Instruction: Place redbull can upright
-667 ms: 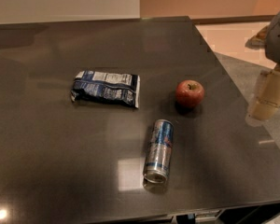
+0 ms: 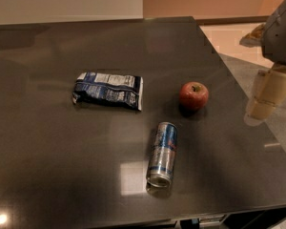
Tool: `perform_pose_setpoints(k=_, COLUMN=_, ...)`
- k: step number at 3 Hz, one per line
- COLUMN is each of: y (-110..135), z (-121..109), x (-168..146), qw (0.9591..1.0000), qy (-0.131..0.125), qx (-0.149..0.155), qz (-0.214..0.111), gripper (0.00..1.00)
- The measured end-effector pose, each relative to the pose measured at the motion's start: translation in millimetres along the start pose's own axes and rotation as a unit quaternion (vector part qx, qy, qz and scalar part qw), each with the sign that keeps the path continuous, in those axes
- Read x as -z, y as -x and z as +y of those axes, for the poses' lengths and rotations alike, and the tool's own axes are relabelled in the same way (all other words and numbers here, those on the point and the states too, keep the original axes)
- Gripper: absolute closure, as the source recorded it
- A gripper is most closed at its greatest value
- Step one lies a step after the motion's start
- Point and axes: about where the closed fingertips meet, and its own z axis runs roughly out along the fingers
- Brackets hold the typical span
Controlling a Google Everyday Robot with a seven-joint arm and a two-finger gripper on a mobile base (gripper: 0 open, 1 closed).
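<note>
Redbull can [image 2: 163, 152] left lying flat
Gripper [image 2: 269, 95] is shifted slightly inward at the right; it is open; grasp not begun.

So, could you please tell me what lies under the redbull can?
Only the dark table: the redbull can lies on its side on it. The strip beneath the can is hidden. The tool hangs by the table's right edge, away from the can.
</note>
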Motion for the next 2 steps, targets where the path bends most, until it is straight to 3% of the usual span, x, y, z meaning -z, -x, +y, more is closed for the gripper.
perform_pose_setpoints(k=1, y=35.2, z=0.6, x=-19.6, qw=0.9956, qy=0.021, qx=0.084, qz=-0.036, gripper=0.0)
perform_pose_setpoints(k=2, y=72.1, z=3.6, x=-33.4, qw=0.983, qy=0.035, qx=0.165, qz=-0.073, gripper=0.0)
